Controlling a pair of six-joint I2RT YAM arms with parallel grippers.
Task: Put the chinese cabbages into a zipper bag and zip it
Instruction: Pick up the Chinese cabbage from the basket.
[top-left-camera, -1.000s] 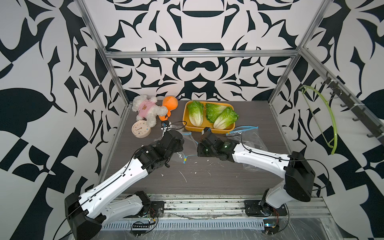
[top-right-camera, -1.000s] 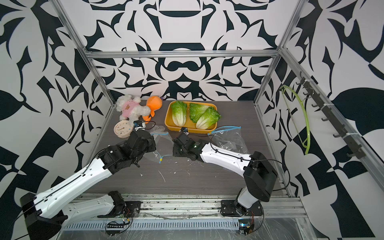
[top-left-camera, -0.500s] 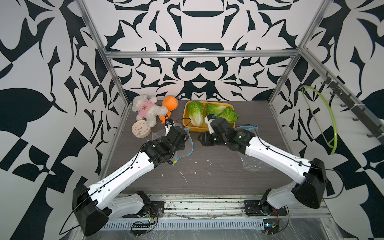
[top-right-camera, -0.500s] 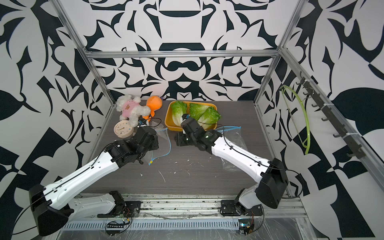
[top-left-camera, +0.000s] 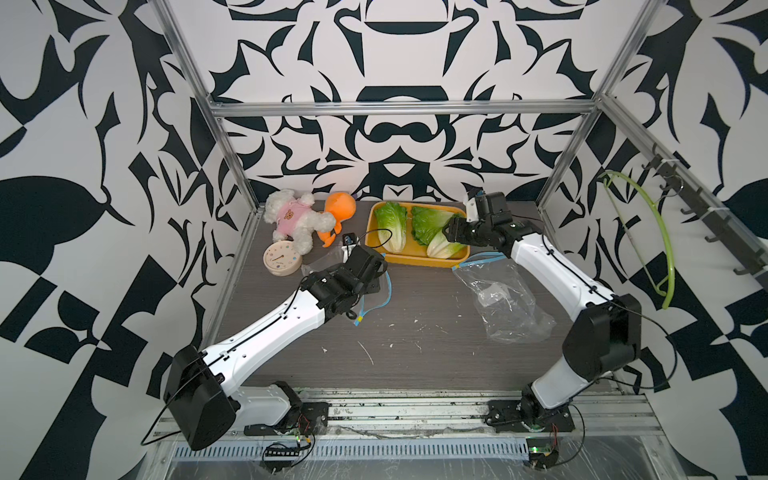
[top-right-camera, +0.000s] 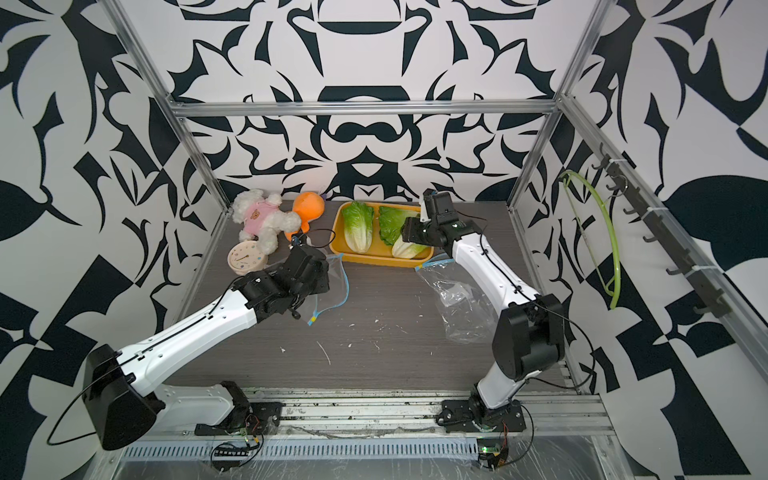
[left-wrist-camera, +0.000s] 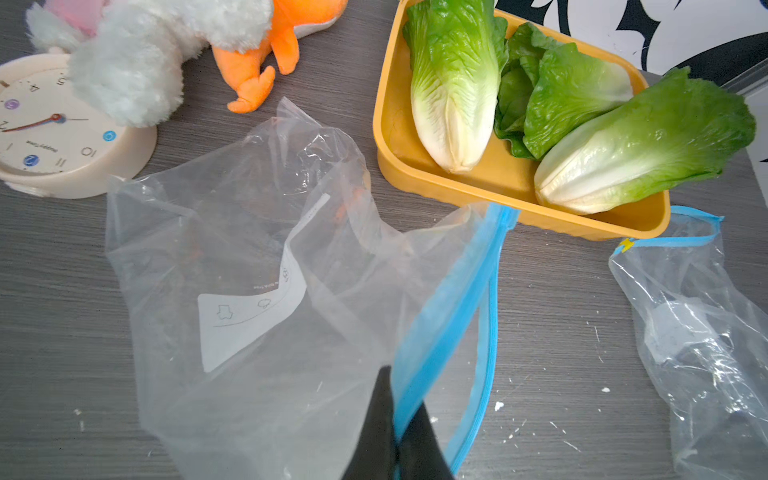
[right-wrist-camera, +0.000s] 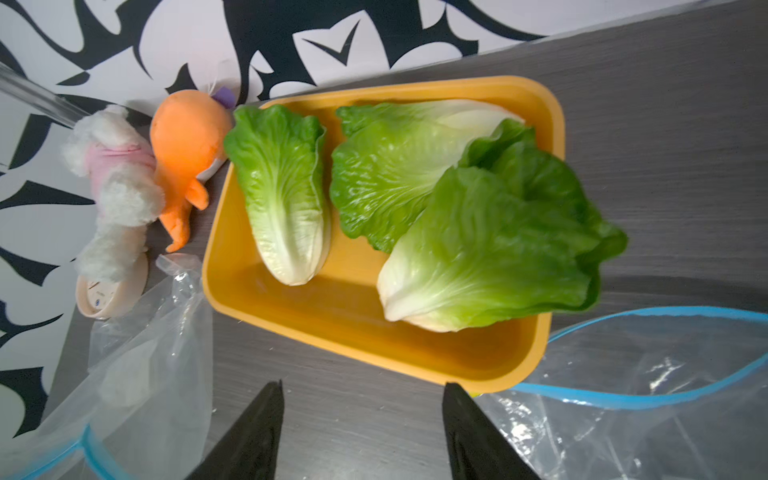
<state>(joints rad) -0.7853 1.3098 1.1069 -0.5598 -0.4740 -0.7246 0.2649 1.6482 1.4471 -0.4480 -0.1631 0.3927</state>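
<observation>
A fluffy white toy animal (top-left-camera: 293, 220) in a pink shirt lies in the far left corner of the table (top-left-camera: 415, 324). An orange soft toy (top-left-camera: 338, 210) lies right beside it, touching it, close to the far edge. A round cream clock (top-left-camera: 281, 259) with a red hand sits by the left edge, and the white toy's leg rests on it. A yellow tray (top-left-camera: 411, 261) sits at the middle of the far edge. Small white crumbs (top-left-camera: 365, 352) are scattered nearer the front edge. A green hoop (top-left-camera: 669, 253) hangs on the right wall (top-left-camera: 706, 104).
</observation>
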